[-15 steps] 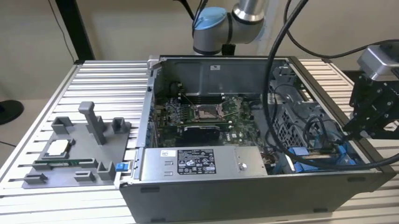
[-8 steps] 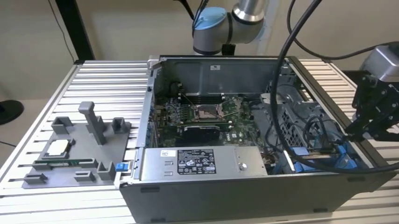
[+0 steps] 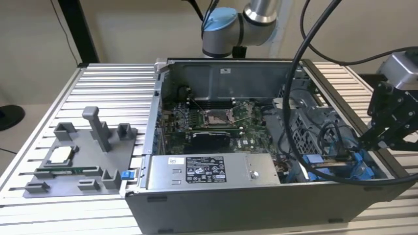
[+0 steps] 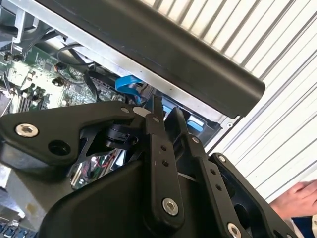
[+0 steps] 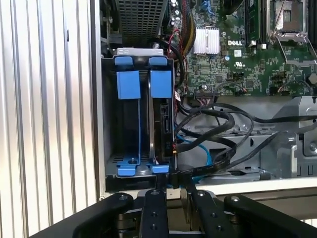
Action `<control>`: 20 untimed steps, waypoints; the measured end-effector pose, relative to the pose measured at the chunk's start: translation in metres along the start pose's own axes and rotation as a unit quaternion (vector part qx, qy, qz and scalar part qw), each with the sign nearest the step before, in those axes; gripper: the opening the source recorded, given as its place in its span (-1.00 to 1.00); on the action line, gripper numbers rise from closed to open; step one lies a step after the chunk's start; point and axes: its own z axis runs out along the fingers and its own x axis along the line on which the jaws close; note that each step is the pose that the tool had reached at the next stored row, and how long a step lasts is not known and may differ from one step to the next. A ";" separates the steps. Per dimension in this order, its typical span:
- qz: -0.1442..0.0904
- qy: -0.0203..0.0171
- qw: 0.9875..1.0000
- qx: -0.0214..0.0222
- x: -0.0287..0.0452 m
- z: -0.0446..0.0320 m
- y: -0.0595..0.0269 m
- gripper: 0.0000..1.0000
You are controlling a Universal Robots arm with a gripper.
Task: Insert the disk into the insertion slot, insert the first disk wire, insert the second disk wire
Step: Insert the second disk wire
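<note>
In the first wrist view the disk (image 5: 164, 124) stands edge-on in its blue carrier inside the insertion slot (image 5: 132, 163), a grey metal bay with blue tabs. A black disk wire (image 5: 208, 166) runs from the case floor to the disk's near end. My gripper (image 5: 174, 184) sits right at that end, its fingers open at the wire's connector. In the second wrist view the gripper (image 4: 159, 115) points down past the case wall toward blue parts. In the exterior view the gripper (image 3: 365, 145) hangs over the bay (image 3: 356, 166) at the case's right front corner.
The open computer case (image 3: 196, 205) lies on a slatted aluminium table (image 3: 111, 93). Motherboard (image 3: 209, 125), grey power-supply box (image 3: 202, 171) and loose black cables (image 3: 297, 127) fill it. A grey fixture plate (image 3: 72, 166) lies at the exterior view's left. A person's hand (image 4: 297, 198) rests beside the case.
</note>
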 end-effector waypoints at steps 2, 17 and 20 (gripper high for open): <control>0.000 -0.002 1.000 0.000 0.0001 0.0005 0.0000 1.00; 0.001 -0.009 1.000 0.000 0.0002 0.0013 0.0000 -1.00; 0.001 -0.009 1.000 0.000 0.0002 0.0013 0.0000 -1.00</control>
